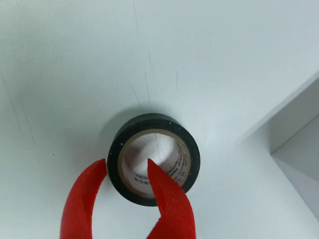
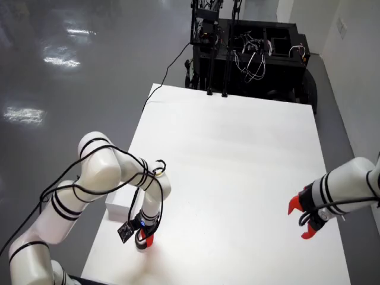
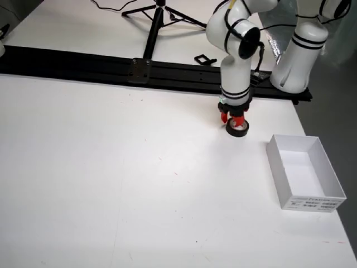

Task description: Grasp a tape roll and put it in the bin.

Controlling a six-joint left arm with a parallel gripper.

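Black tape roll (image 1: 154,159) lies flat on the white bench (image 1: 75,74), near the white bin (image 3: 305,172). The red end effector (image 1: 127,167) is spread, one finger (image 1: 167,196) inside the core, the other just outside; contact seems unclear.

Big white table (image 2: 237,178) is sitting on a shiny grey floor (image 2: 71,53) that's bouncing ceiling lights back. A black cart (image 2: 255,53) stuffed with wires is standing at the table's far end.
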